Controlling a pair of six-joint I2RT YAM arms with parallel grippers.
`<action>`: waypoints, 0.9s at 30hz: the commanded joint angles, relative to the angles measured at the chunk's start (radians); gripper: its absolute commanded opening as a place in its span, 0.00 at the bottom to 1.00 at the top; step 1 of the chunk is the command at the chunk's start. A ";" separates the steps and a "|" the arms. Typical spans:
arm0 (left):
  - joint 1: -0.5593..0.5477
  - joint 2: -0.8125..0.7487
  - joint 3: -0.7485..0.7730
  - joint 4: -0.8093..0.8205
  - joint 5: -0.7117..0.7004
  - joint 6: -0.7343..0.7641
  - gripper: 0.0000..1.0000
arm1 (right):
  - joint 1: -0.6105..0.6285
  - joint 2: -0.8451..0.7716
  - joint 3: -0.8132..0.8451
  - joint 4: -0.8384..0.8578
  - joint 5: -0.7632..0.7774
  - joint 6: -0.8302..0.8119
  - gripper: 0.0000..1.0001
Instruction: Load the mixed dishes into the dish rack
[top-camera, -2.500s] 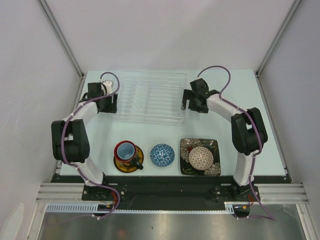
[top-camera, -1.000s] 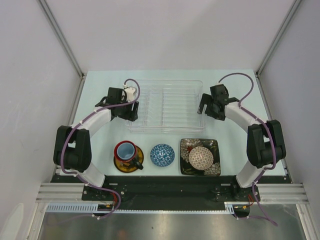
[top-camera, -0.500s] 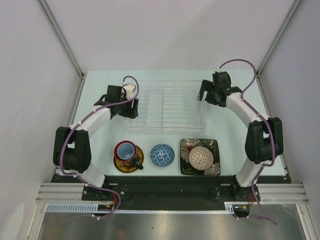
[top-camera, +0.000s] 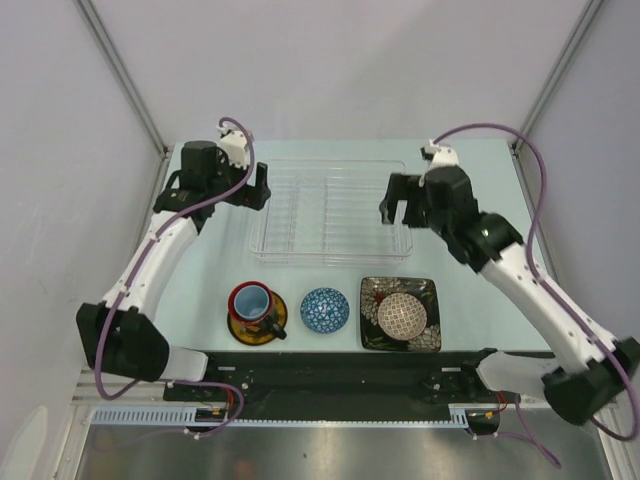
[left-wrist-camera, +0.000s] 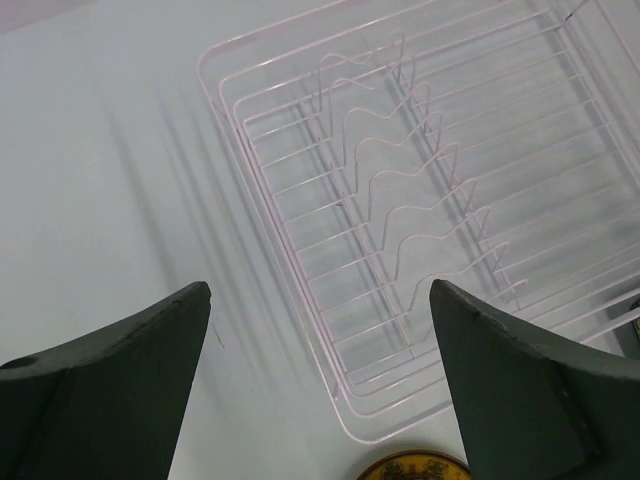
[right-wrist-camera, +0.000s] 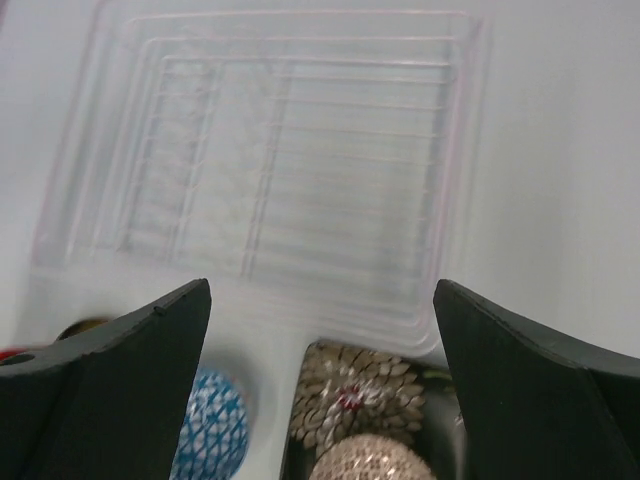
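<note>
**Both grippers wide open at the rack ends, dishes on the table**

Pale tabletop (top-camera: 320, 150), grey wall panels (top-camera: 330, 70) on three sides. The left arm stretches to the far-left corner. Left gripper (top-camera: 258, 188) at the left end of the dish rack (top-camera: 330, 210), jaws wide, holding nothing. Rack sits mid-table toward the far edge.

Along the near edge:
- red mug (top-camera: 251, 300) on yellow saucer (top-camera: 262, 325)
- blue bowl (top-camera: 325, 310)
- netted bowl (top-camera: 402, 315) on black plate (top-camera: 375, 295)

Right gripper (top-camera: 398, 210) over the rack's right end, jaws wide, holding nothing. Only the left wrist view shows the wavy prongs sharply; the right wrist view is blurred.
</note>
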 joint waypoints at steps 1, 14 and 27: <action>0.006 -0.088 0.015 -0.065 0.016 0.028 0.97 | 0.145 -0.134 -0.197 -0.195 0.055 0.111 0.98; 0.010 -0.141 -0.042 -0.053 0.011 0.017 0.95 | 0.320 -0.263 -0.470 -0.427 0.169 0.505 0.81; 0.008 -0.145 -0.094 -0.027 0.013 0.008 0.94 | 0.562 -0.097 -0.303 -0.394 0.131 0.375 0.81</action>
